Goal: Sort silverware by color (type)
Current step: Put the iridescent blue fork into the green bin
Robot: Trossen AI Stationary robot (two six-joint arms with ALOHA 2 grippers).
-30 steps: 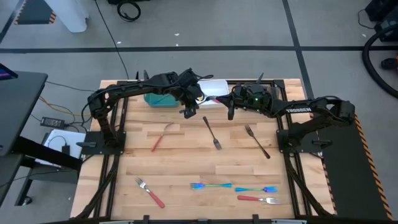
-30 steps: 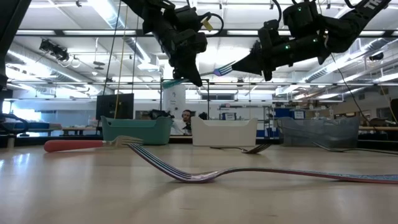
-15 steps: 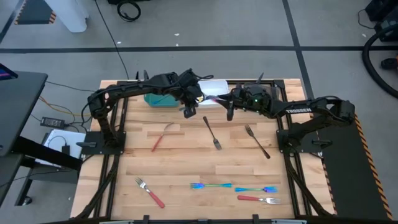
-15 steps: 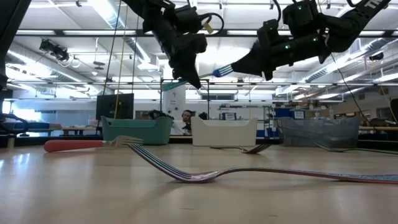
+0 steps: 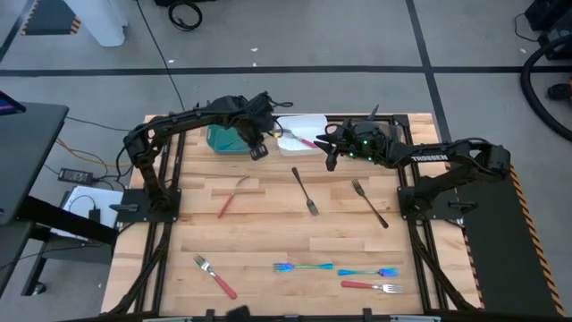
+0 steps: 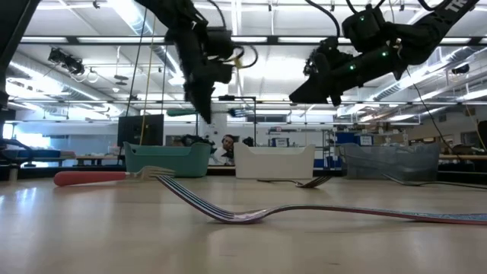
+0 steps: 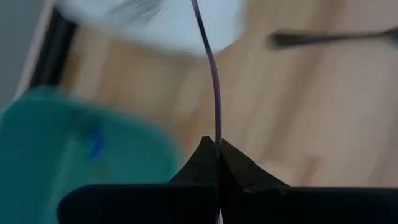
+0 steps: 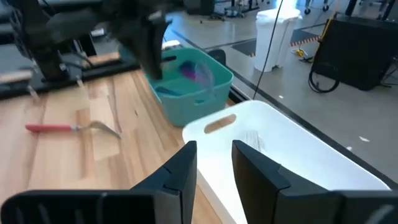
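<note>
My left gripper (image 5: 261, 143) is shut on a slim iridescent blue-teal fork (image 7: 211, 74), high above the far part of the table between the teal bin (image 5: 223, 139) and the white bin (image 5: 307, 123). In the low view the fork (image 6: 181, 112) sticks out about level on both sides of the gripper (image 6: 204, 113). My right gripper (image 8: 214, 163) stands open with nothing in it, over the white bin (image 8: 280, 146) and a little to the right of the fork. More iridescent forks (image 8: 193, 71) lie in the teal bin. My left gripper pinches the fork's thin shaft (image 7: 216, 144) between its two fingertips, which meet on it from either side. The fingers come steeply from above and lie across the fork. The fork is lifted clear and about level; which part of its length is held is hidden by the fingers.
Loose on the table lie two red-handled forks (image 5: 231, 199) (image 5: 214, 275), two dark forks (image 5: 305, 190) (image 5: 370, 203), and near the front edge two iridescent forks (image 5: 304, 266) (image 5: 368, 271) and a red one (image 5: 371, 287). A third, greyish bin (image 6: 392, 161) stands at the far right.
My right gripper has opened and let go of the iridescent fork that both grippers held between them. My left gripper, still shut on it, has swung toward the table's left edge and the teal bin and tipped steeper downward, carrying the fork away from the right gripper.
</note>
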